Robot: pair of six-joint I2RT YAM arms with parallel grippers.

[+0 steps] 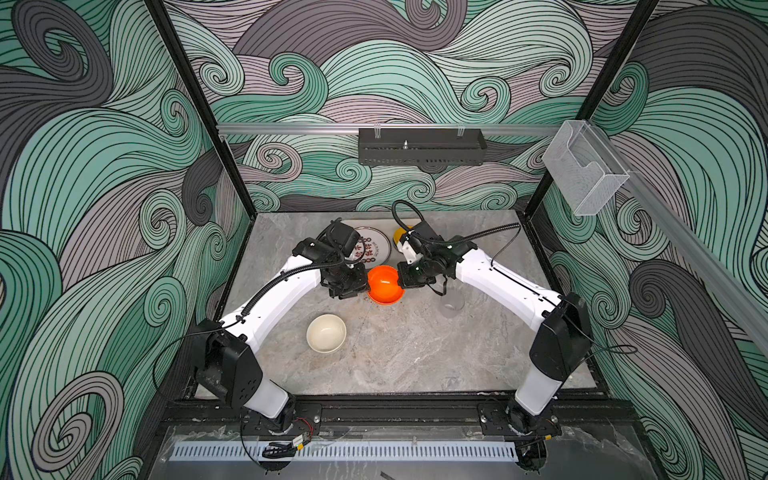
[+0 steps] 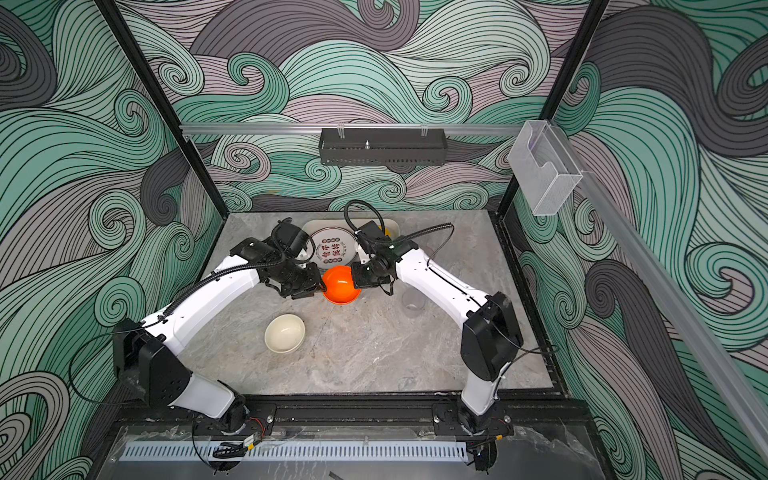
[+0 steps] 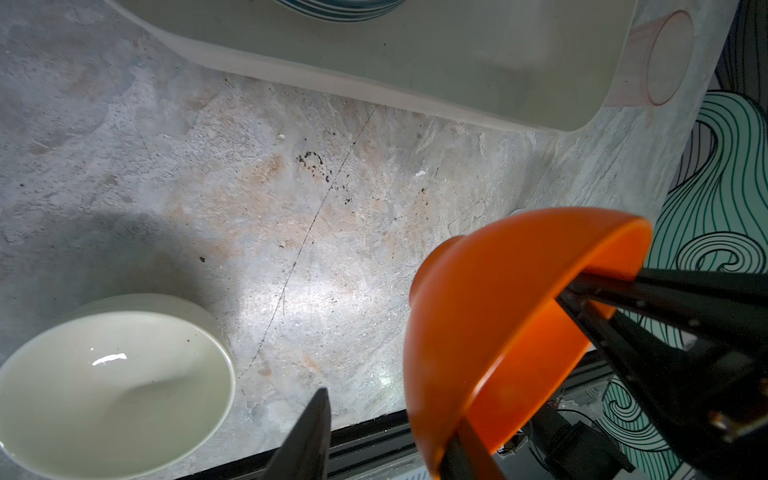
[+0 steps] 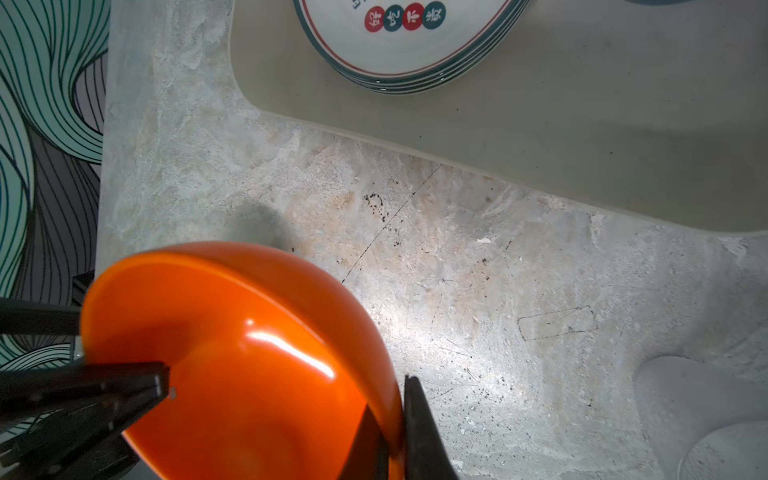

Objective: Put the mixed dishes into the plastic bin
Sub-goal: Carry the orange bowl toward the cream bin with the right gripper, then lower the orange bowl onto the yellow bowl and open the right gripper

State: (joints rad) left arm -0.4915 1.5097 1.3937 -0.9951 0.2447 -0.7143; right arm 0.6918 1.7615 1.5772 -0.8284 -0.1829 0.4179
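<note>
An orange bowl (image 1: 384,284) (image 2: 340,284) hangs tilted above the table between both grippers. My right gripper (image 1: 402,279) (image 4: 390,399) is shut on its rim, one finger inside and one outside. My left gripper (image 1: 361,286) (image 3: 390,415) stands open at the opposite rim, one finger well clear of the bowl's (image 3: 498,311) outer wall. Behind it the cream plastic bin (image 2: 376,222) (image 4: 540,124) holds a plate (image 1: 371,246) (image 4: 399,37) with red and dark characters and a yellow bowl (image 1: 399,233). A cream bowl (image 1: 326,332) (image 3: 112,386) and a translucent cup (image 1: 452,305) stand on the table.
A black perforated tray (image 1: 422,145) hangs on the back wall and a clear acrylic box (image 1: 582,166) on the right rail. Patterned walls close in the marble table (image 1: 407,357) on three sides; a black rail (image 1: 395,409) runs along the front edge.
</note>
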